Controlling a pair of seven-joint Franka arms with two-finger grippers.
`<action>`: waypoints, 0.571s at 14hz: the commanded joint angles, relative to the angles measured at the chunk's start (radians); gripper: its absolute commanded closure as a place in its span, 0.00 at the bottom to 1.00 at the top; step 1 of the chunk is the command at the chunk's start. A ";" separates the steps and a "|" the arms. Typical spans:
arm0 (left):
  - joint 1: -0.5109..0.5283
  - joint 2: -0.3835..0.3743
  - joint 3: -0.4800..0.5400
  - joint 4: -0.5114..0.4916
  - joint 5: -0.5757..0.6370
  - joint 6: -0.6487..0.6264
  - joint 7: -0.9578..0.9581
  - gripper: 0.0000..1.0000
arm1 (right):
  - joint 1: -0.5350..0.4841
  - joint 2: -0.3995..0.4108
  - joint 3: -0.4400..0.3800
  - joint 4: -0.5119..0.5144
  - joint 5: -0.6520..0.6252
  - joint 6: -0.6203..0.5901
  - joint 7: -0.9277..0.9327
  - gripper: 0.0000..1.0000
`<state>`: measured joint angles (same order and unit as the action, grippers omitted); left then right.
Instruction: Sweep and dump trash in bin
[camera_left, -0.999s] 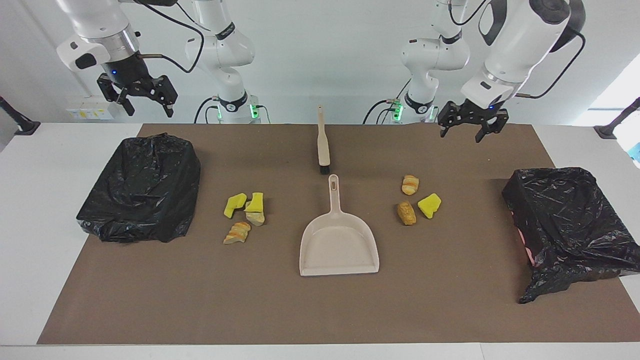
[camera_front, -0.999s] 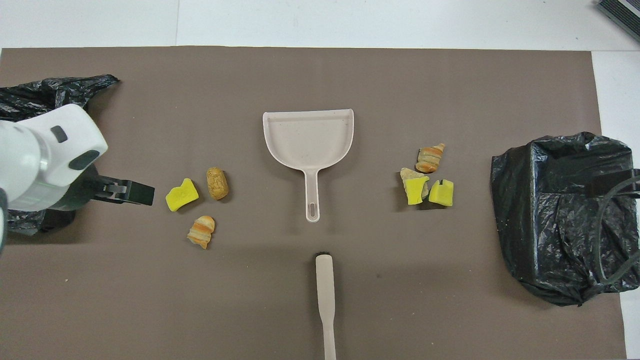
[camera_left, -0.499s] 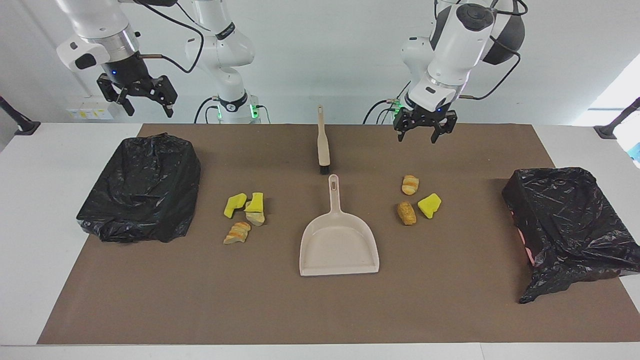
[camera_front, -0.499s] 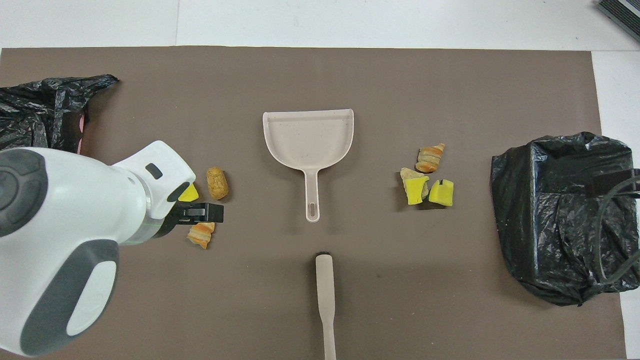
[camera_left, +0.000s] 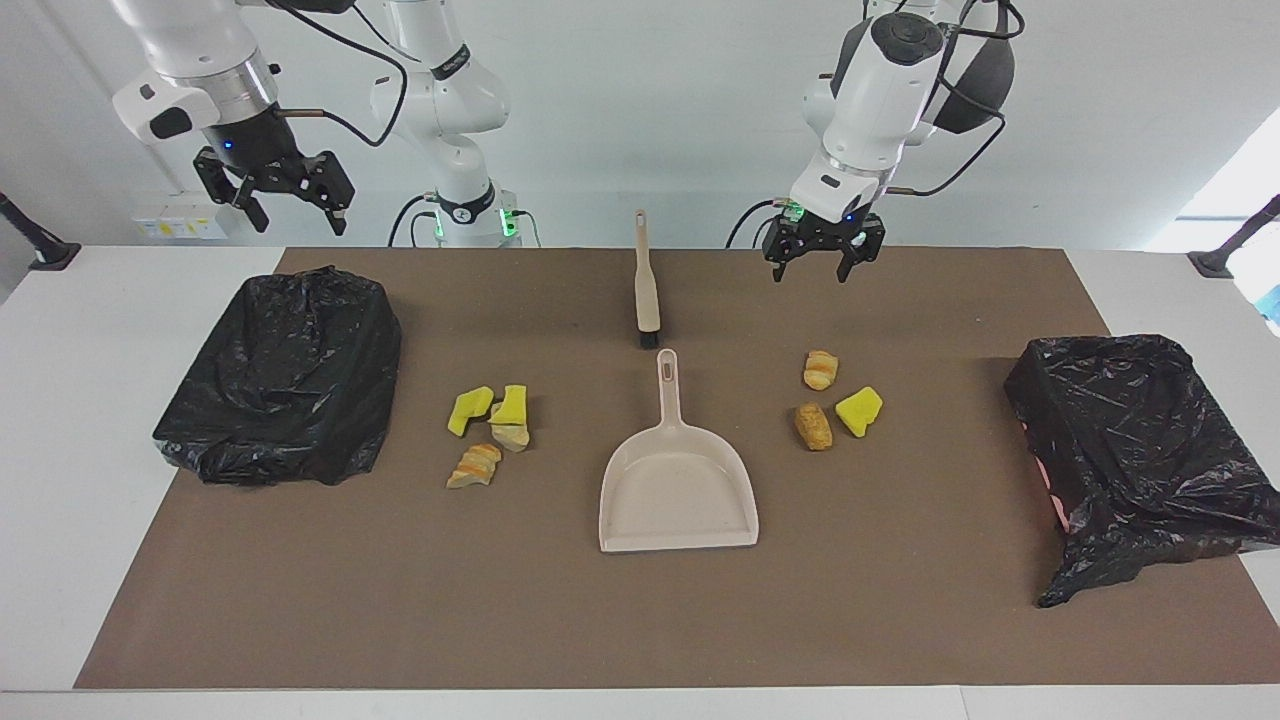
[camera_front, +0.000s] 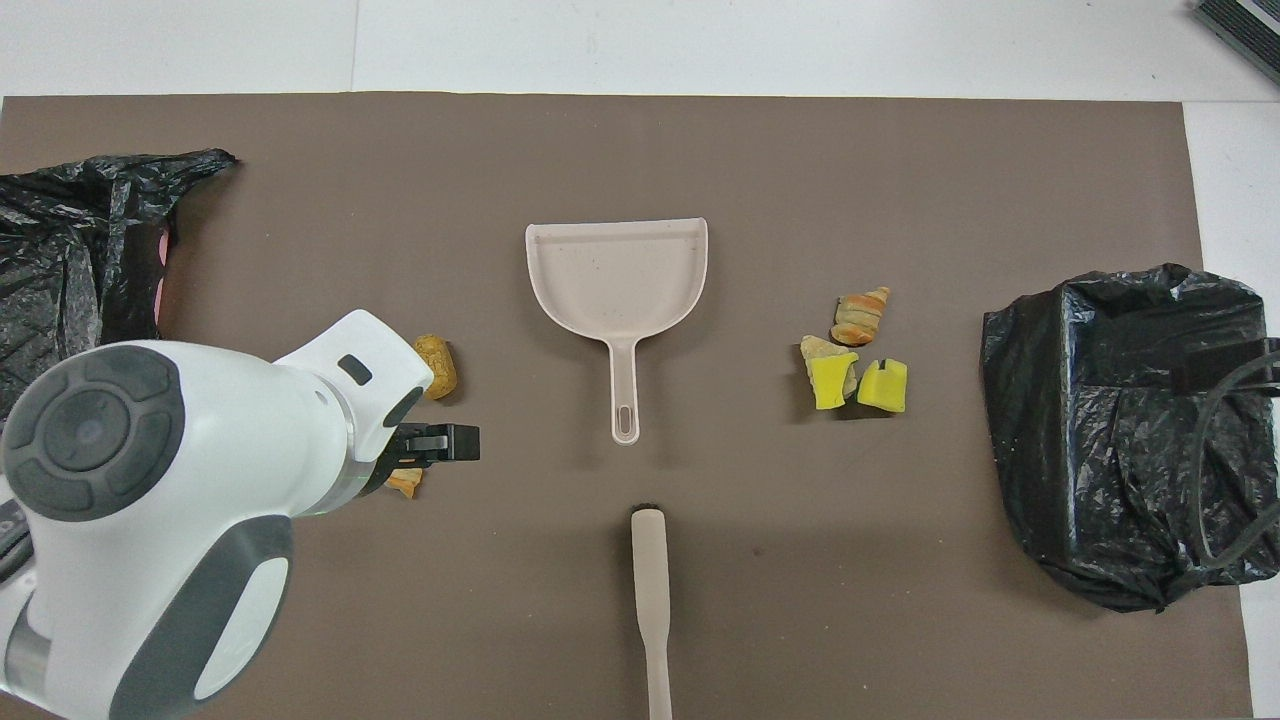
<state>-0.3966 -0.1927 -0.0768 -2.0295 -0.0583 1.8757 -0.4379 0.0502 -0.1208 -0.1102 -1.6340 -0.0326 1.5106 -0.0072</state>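
Nothing is swept yet: the trash is lying in two clusters on the desk, four scraps (camera_left: 490, 430) and three scraps (camera_left: 838, 398), either side of the empty dustpan (camera_left: 678, 490). The left hand (camera_left: 810, 262) is hovering spread and empty, seemingly over bare mat between the brush (camera_left: 646, 285) and the three scraps. The right hand (camera_left: 290, 207) is waiting spread above the black-bagged bin (camera_left: 280, 375)

Both arms raised; left gripper (camera_left: 811, 262), right gripper (camera_left: 292, 204) apparently open-jawed
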 joint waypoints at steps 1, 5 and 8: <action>-0.011 -0.059 0.002 -0.081 0.021 0.060 -0.028 0.00 | -0.007 -0.025 0.001 -0.030 -0.001 0.016 -0.031 0.00; -0.011 -0.076 0.002 -0.116 0.021 0.100 -0.024 0.00 | -0.009 -0.025 0.001 -0.030 -0.001 0.017 -0.031 0.00; -0.011 -0.085 0.002 -0.127 0.021 0.106 -0.021 0.00 | -0.009 -0.025 0.001 -0.030 -0.001 0.016 -0.031 0.00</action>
<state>-0.3974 -0.2375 -0.0810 -2.1072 -0.0570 1.9500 -0.4455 0.0496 -0.1208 -0.1105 -1.6343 -0.0326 1.5107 -0.0072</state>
